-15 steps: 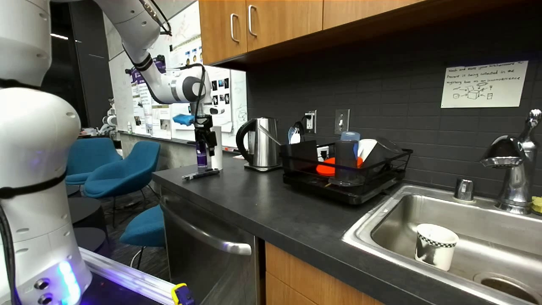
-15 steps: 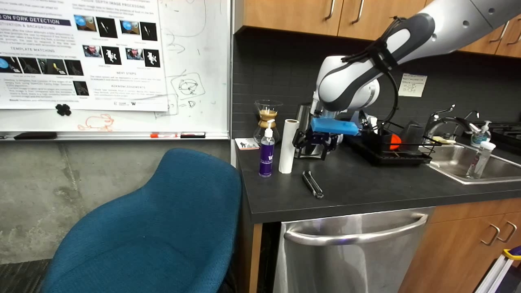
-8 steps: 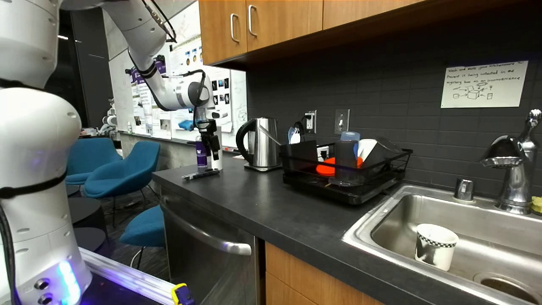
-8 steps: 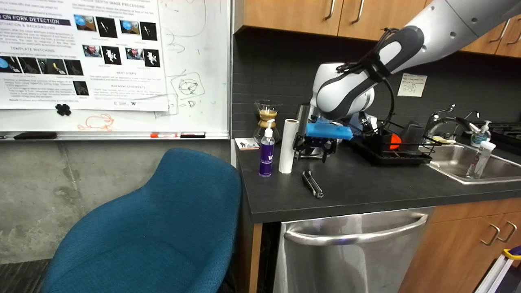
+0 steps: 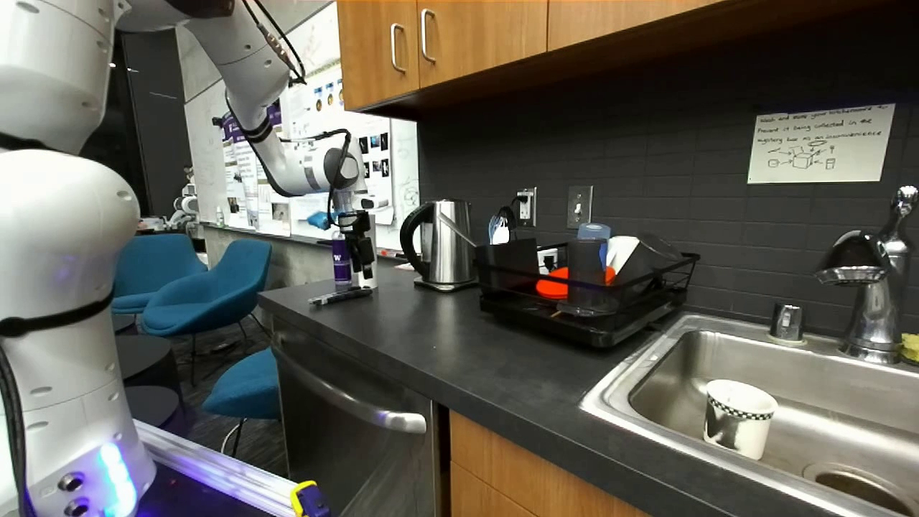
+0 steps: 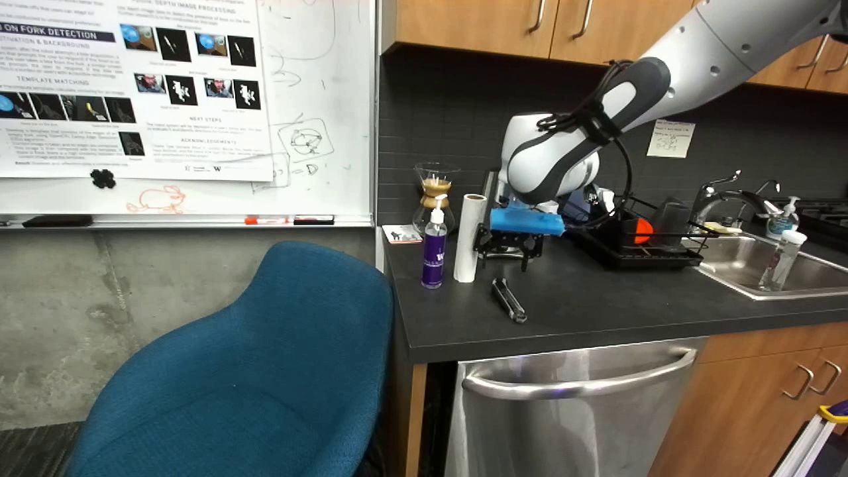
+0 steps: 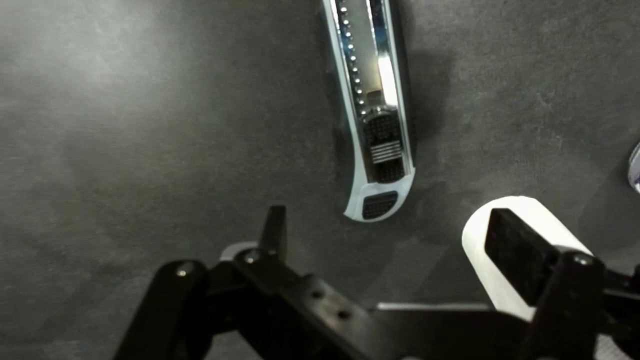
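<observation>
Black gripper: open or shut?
Open: the black gripper shows its fingers wide apart in the wrist view; the grey metal utility knife lies ungripped on the dark counter.

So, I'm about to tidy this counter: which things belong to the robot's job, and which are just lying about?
Probably in the job, being nearest the open, empty gripper:
box cutter
white roll

Seemingly just lying about:
purple bottle
kettle
dish rack
white cup in the sink

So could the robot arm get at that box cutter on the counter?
Probably yes: the gripper hangs open above the counter and nothing covers the box cutter, though the white roll looks close to the gripper.
</observation>
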Tool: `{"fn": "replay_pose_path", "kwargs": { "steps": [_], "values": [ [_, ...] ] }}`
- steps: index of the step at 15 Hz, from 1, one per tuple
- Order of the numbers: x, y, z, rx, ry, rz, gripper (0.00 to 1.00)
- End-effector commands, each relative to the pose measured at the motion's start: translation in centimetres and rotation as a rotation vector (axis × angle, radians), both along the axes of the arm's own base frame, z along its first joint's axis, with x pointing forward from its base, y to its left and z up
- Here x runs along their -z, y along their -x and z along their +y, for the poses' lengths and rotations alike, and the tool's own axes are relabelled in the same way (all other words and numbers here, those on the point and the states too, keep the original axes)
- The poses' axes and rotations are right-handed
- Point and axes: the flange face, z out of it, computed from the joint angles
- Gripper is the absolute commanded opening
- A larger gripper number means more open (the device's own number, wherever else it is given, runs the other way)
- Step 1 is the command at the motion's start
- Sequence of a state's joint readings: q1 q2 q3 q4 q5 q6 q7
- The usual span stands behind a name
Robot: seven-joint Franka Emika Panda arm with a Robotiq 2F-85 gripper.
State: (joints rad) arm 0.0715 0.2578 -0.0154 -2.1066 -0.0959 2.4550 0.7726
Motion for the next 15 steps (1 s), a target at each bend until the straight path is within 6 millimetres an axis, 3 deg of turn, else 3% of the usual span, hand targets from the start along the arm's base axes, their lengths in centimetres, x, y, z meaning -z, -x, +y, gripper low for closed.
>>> {"fn": "replay_pose_path", "kwargs": {
  "steps": [1, 13, 14, 15],
  "values": [
    [0.5, -0.7, 0.2, 0.023, 0.035, 0.009, 1.0],
    [2.7, -0.9, 0.2, 0.075, 0.072, 0.048, 1.0],
    [2.8, -0.9, 0.3, 0.075, 0.071, 0.048, 0.79],
    [2.8, -0.9, 0.3, 0.077, 0.072, 0.048, 0.73]
  ]
}}
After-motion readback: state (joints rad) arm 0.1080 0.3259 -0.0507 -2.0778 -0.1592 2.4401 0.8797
